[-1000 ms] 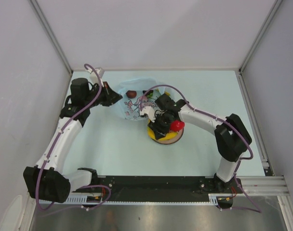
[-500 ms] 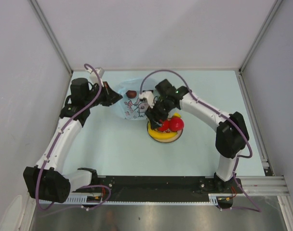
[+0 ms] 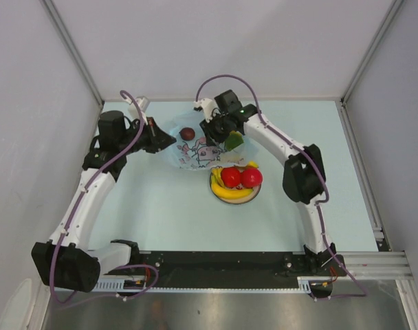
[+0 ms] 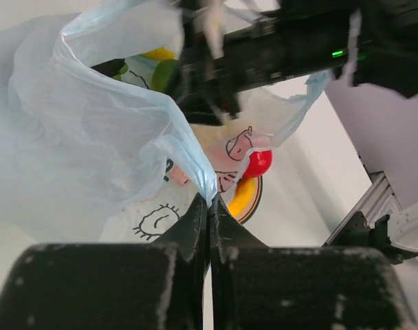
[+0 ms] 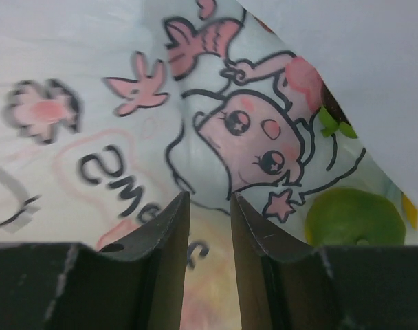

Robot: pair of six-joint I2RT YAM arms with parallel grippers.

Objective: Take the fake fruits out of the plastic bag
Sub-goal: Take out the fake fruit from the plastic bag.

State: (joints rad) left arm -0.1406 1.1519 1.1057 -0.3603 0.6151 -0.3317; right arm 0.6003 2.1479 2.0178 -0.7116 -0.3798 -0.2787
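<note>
Pinched shut, the jaws of the left gripper (image 4: 209, 206) hold an edge of the plastic bag (image 3: 192, 152), which lies toward the table's (image 3: 161, 206) far edge. The right gripper (image 5: 210, 201) hangs over the bag's cartoon print, its jaws narrowly apart and gripping nothing. A banana (image 3: 228, 193) and two red balls (image 3: 230, 177) sit on a plate (image 3: 236, 201) beside the bag. A dark fruit (image 3: 188, 133) lies inside the bag.

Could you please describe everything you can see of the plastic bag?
The plastic bag is thin, crinkly, translucent light-blue film printed with pink-and-dark cartoon figures. It lies slumped at the far middle of the table, just beyond the plate. The left tool is shut on a fold of its edge, holding it up. The right tool hovers over its printed side, jaws slightly apart. A dark fruit and a green fruit show inside it.
</note>
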